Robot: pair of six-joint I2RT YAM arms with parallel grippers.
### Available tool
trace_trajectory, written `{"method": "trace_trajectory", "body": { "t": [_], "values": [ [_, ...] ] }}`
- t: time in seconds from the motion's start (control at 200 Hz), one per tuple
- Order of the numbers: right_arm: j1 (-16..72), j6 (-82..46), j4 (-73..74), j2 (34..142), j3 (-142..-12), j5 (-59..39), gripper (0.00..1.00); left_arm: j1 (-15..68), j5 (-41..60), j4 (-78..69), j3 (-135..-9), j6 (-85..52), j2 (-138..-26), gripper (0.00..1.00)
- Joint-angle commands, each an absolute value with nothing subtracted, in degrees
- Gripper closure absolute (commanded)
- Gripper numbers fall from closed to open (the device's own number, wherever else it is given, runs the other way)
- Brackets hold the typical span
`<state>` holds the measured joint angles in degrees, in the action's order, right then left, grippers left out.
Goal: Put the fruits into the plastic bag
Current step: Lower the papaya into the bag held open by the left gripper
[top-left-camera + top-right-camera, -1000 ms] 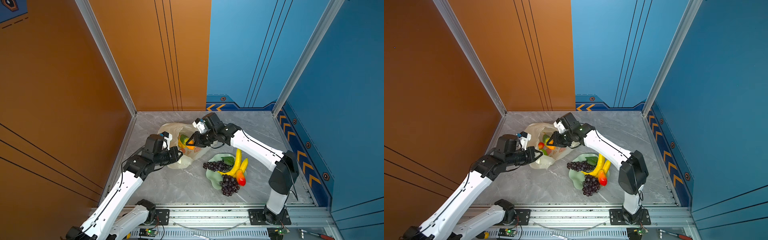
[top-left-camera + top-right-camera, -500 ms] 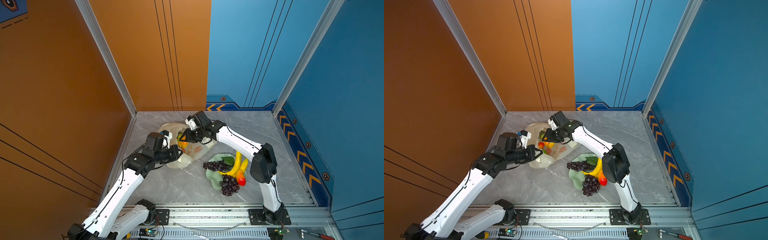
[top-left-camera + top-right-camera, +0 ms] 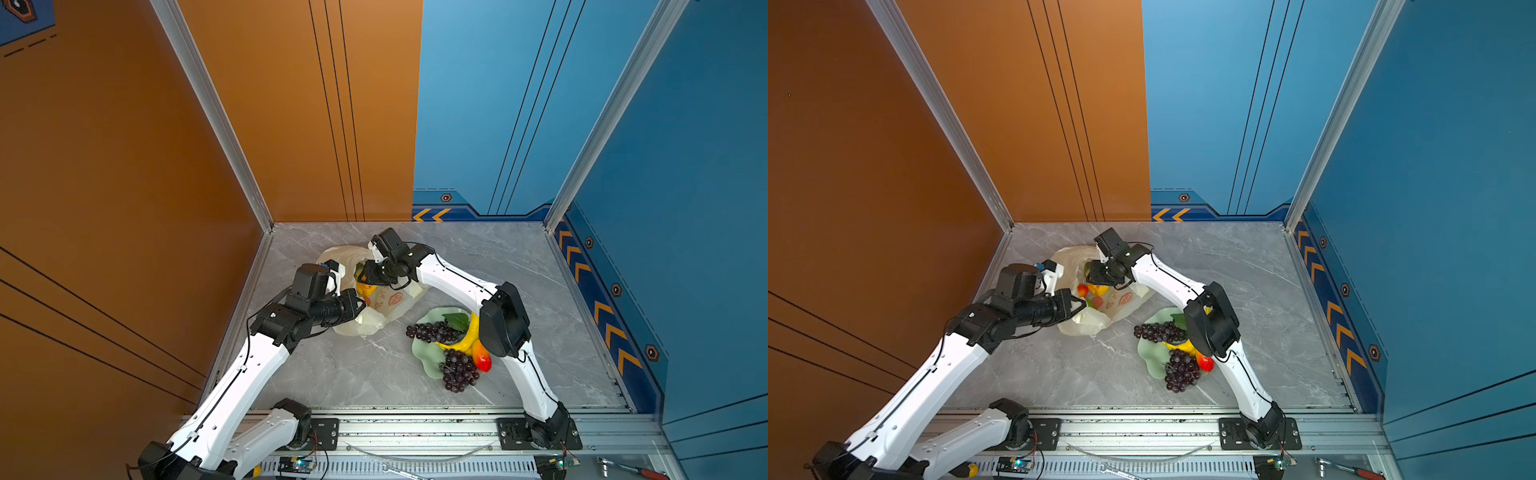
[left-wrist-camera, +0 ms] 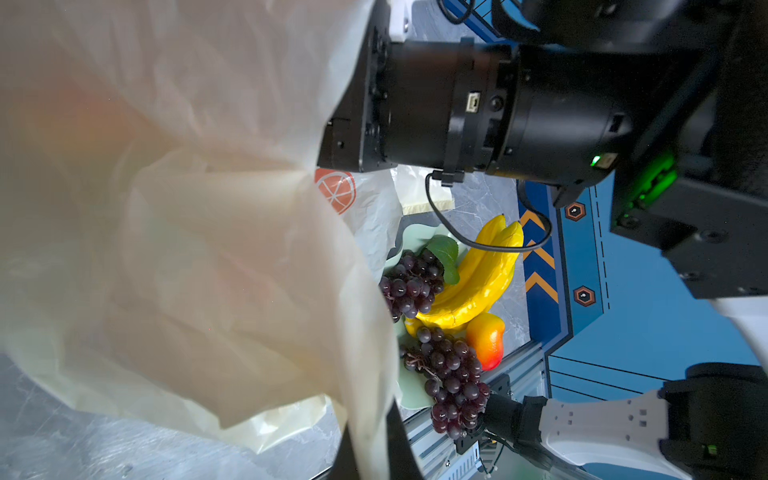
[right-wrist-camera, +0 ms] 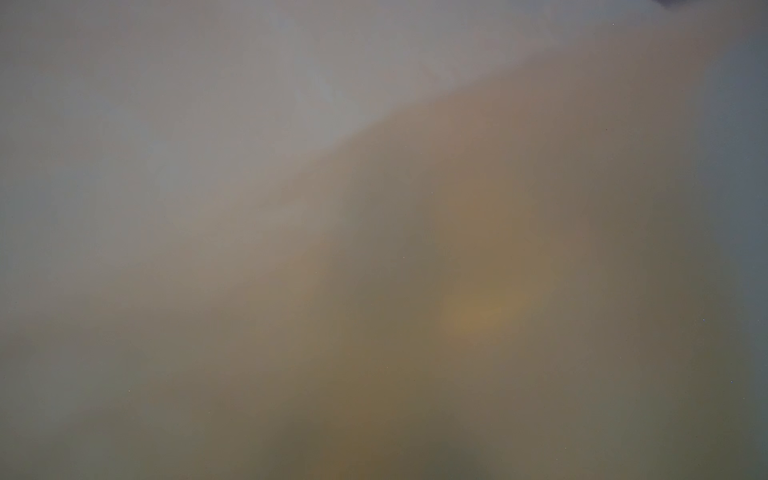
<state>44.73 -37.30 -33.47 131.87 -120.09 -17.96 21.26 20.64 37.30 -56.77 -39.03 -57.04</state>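
Ideally, the bag (image 3: 388, 305) mouth is held taut in the clenched left claw (image 3: 360, 304); the right claw (image 3: 365, 273), whose grip cannot be told, is opened only deep inside.

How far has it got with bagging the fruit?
Partway. Done: a few orange and red fruits already sit in the plastic bag. In hand: the left gripper pinches the bag's rim while the right gripper reaches into its mouth; whether it holds anything is unclear. Left: two grape bunches, the bananas and a mango on the green dish.
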Motion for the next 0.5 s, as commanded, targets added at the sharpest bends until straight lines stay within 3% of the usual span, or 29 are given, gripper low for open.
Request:
{"method": "trace_trajectory", "body": {
  "t": [0.0,0.16,0.275,0.491],
  "values": [
    [45.3,-37.0,-34.5,134.3,-122.4,-16.8,0.67,20.6,21.6,37.9,-58.6,-37.9,-57.4,1.0],
    [45.5,-37.3,-34.6,136.3,-123.2,-16.9,0.63,20.2,21.8,37.9,-58.6,-38.0,-57.7,1.0],
    [45.5,-37.7,-34.6,136.9,-123.3,-17.1,0.52,20.2,21.8,37.9,-58.6,-38.2,-57.5,1.0],
    [45.6,-37.6,-35.0,136.8,-123.3,-17.6,0.43,20.0,21.6,37.9,-58.4,-38.5,-56.9,1.0]
  ]
}}
